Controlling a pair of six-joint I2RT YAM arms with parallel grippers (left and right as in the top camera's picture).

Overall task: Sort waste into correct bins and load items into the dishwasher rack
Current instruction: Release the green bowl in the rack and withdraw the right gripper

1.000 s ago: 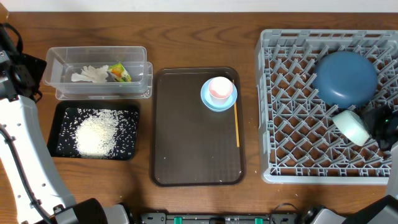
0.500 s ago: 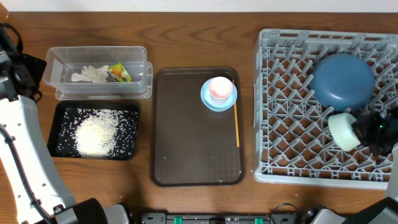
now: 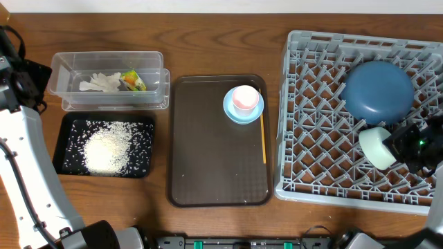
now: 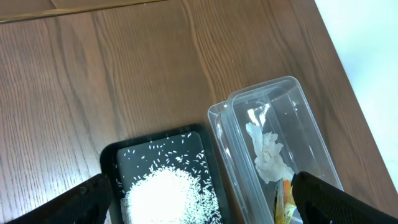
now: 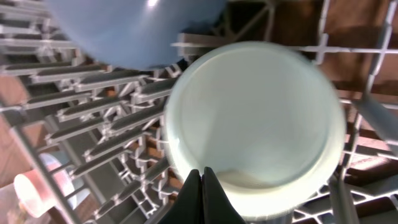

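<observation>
My right gripper (image 3: pixel 392 148) (image 5: pixel 202 172) is shut on the rim of the mint-white bowl (image 3: pixel 374 147) (image 5: pixel 255 112), which lies on its side in the grey dishwasher rack (image 3: pixel 297 104). The dark-blue plate (image 3: pixel 378 91) (image 5: pixel 137 31) lies upside down just behind the bowl. A pink cup (image 3: pixel 243 98) stands on the light-blue dish (image 3: pixel 234 115) on the brown tray. Rice (image 3: pixel 107 149) (image 4: pixel 168 196) fills the black tray (image 3: pixel 66 124). The tissue (image 3: pixel 98 83) (image 4: pixel 270 155) and the wrapper (image 3: pixel 135 81) lie in the clear tub (image 3: pixel 62 69). My left gripper (image 4: pixel 202 186) hangs open above both bins.
The brown serving tray (image 3: pixel 214 159) sits mid-table with a thin yellow stick (image 3: pixel 263 138) along its right side. The left arm (image 3: pixel 21 159) runs along the table's left edge. The rack's left wall stands close to the brown tray.
My right gripper has moved left with the bowl. The rack has slid left and toward the table's front, and the plate has gone with it. The left arm has not moved.
</observation>
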